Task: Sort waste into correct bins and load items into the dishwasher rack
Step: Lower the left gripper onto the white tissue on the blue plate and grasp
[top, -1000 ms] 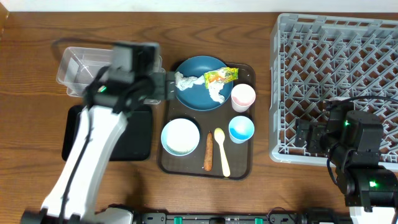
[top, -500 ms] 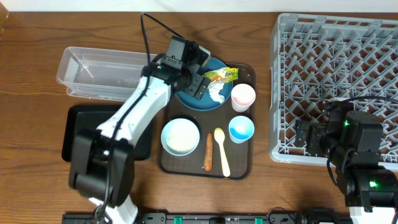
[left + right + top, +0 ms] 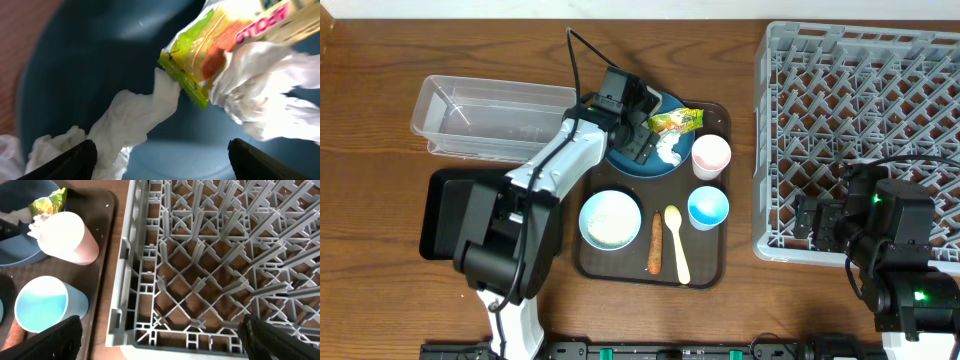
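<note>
Wooden table (image 3: 380,120) fills my screens. Nearest me, my right gripper (image 3: 165,340) hangs with jaws wide apart at the rack's (image 3: 200,255) near left corner. Mid-table, the brown tray (image 3: 720,275) carries spoon (image 3: 677,245), stick (image 3: 655,245), bowl (image 3: 610,220), blue cup (image 3: 708,207) and pink cup (image 3: 711,155). Farther back, my left gripper (image 3: 165,157) spreads open just over the tissue (image 3: 135,120) and wrapper (image 3: 225,40) on the plate (image 3: 90,65).

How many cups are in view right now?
2. The white-pink cup is on the right side of the brown serving tray. The light blue cup is beside it, nearer the table's front. None visible in the dishwasher rack.
</note>
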Controlling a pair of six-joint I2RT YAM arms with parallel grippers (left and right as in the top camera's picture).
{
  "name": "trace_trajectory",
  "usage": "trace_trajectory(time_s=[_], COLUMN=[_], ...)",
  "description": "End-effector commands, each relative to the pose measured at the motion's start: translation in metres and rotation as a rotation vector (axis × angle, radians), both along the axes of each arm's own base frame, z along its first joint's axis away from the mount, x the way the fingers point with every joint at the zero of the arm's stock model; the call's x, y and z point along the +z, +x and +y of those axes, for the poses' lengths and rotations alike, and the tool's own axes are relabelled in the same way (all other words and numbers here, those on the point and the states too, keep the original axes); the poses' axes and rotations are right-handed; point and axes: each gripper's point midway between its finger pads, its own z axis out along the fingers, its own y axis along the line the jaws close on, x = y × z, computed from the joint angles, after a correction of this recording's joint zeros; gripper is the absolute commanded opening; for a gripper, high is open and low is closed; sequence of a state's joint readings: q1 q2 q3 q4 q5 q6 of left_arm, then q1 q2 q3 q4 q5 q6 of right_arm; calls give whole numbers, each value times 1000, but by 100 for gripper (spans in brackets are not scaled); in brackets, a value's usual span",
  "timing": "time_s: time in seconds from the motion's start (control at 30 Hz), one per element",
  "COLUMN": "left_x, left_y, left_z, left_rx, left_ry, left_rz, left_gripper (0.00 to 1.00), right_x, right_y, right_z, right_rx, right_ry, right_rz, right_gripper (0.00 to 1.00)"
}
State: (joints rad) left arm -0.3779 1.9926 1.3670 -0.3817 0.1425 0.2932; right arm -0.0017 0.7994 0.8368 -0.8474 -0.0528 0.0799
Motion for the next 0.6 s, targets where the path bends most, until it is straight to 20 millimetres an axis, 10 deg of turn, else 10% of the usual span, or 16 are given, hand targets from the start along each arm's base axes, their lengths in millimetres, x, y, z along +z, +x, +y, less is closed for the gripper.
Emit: trace_trajectory(time_s=[0.0,0.57], left_x=[-6,-10], left_y=[6,5], left_z=[0,0], left_rx=[-6,-6], left_ry=[15,16], left_rz=[-7,-4], left_gripper=[86,36], right_x=[8,6], right_y=[1,0], right_z=[4,4], right_rx=[6,6], right_ry=[12,11], right_rz=[-15,-8], right_gripper=[99,99])
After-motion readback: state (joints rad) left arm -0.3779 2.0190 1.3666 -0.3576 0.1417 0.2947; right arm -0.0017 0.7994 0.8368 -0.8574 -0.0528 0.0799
